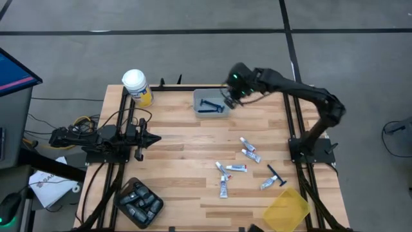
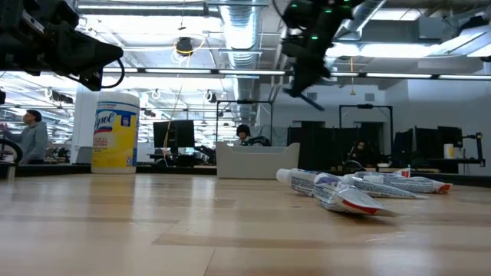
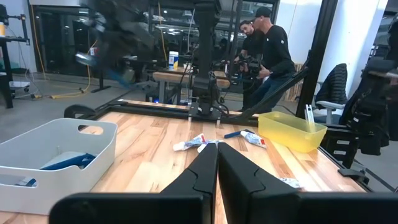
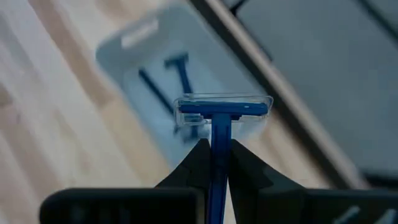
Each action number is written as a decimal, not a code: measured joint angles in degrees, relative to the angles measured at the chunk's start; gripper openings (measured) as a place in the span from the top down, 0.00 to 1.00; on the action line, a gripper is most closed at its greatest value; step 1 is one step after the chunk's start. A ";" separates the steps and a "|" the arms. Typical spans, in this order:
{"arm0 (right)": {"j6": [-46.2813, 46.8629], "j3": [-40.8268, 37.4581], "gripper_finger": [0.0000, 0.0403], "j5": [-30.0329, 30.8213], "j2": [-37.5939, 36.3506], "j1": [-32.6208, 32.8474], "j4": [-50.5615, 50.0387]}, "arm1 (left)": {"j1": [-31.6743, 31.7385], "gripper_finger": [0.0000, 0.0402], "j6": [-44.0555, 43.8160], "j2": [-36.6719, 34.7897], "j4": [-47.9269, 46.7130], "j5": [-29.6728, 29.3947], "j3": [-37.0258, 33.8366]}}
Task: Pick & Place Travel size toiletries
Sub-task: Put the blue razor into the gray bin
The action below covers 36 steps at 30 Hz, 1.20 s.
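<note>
Above the grey bin [image 1: 211,103] at the table's [image 1: 187,161] far edge, the right gripper [image 4: 214,152] hung clamped on a blue razor [image 4: 219,115], two more razors [image 1: 210,106] lying inside. White tubes [image 1: 236,167] lay scattered mid-table; the left gripper [image 3: 217,165] waited, fingers closed.

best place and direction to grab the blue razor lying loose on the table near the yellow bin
Grip the blue razor by the middle of its thin handle, coming straight down from above with the fingers closing across the handle's width. It lies flat on the wooden table, so there is no room to get under it. Its head end sits close to a white tube beside the yellow bin, so mid-handle looks like the clearer spot.
</note>
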 joint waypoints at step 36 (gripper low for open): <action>-16.07 27.64 0.88 -9.62 36.35 2.65 -0.16 | -0.01 0.98 0.02 0.00 0.00 0.00 -0.01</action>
